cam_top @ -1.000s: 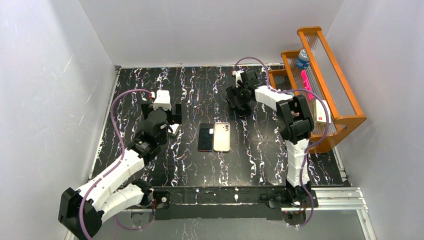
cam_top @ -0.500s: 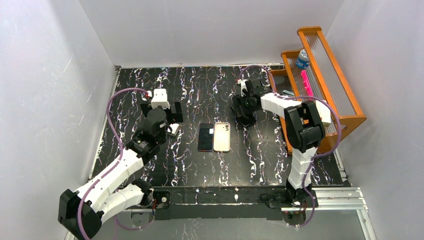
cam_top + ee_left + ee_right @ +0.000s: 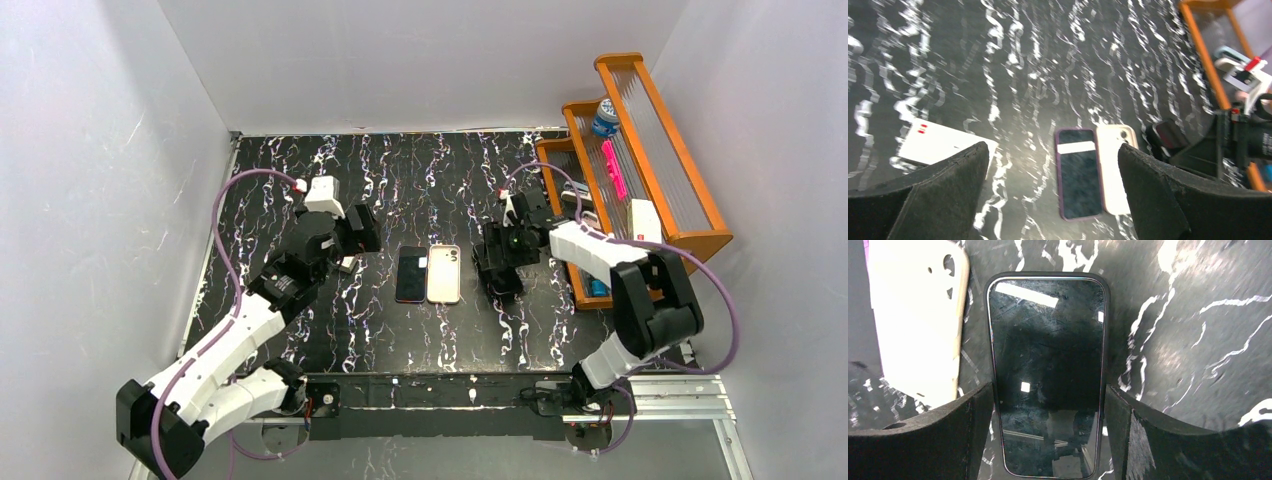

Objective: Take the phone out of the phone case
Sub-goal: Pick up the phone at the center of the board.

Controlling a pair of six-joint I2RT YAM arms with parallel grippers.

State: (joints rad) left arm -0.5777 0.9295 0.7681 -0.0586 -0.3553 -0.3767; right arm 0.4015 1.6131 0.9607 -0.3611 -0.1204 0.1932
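Observation:
A phone in a black case (image 3: 1048, 375) lies screen up between my right gripper's (image 3: 1048, 387) fingers, which are shut on its long edges; in the top view this gripper (image 3: 497, 268) hangs low just right of the cream case. A dark phone in a purple case (image 3: 410, 273) and a cream case, back up, (image 3: 443, 273) lie side by side mid-table. They also show in the left wrist view, purple (image 3: 1077, 172) and cream (image 3: 1115, 165). My left gripper (image 3: 1052, 147) is open and empty, above the table left of them (image 3: 358, 232).
A small white box (image 3: 345, 262) lies under the left gripper, also seen in the left wrist view (image 3: 943, 145). A wooden rack (image 3: 690, 215) stands at the right edge with a blue-capped bottle (image 3: 604, 117), a pink item (image 3: 613, 168) and a white box (image 3: 645, 222). White walls surround the table.
My right arm has swung from the back of the table forward to just right of the cream case, carrying the black-cased phone. My left gripper has shifted slightly right.

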